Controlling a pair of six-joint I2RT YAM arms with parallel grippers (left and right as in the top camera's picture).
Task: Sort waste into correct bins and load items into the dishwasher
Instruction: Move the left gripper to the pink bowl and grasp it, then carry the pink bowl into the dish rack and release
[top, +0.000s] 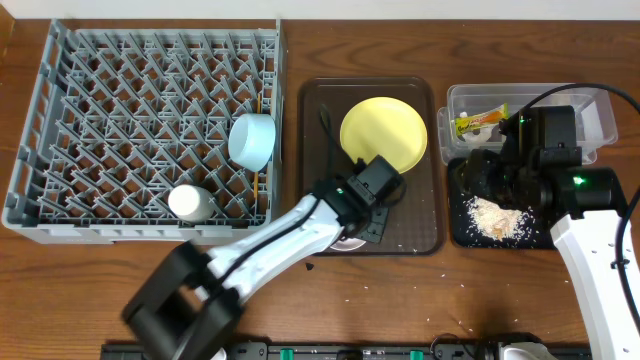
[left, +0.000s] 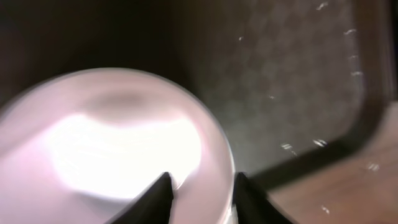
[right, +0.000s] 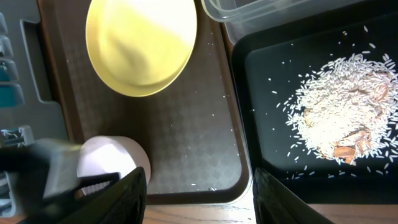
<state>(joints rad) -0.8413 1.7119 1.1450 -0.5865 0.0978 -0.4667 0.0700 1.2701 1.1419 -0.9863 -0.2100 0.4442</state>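
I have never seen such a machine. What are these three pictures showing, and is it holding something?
Two robot arms work at a wooden table. One picture looks down from above; the other two come from cameras on each wrist. The grey dish rack holds a light blue bowl and a small white cup. The brown tray carries a yellow plate and a white bowl. The left gripper has its fingers astride that bowl's rim. The right gripper is open and empty. Rice scraps lie in the black tray.
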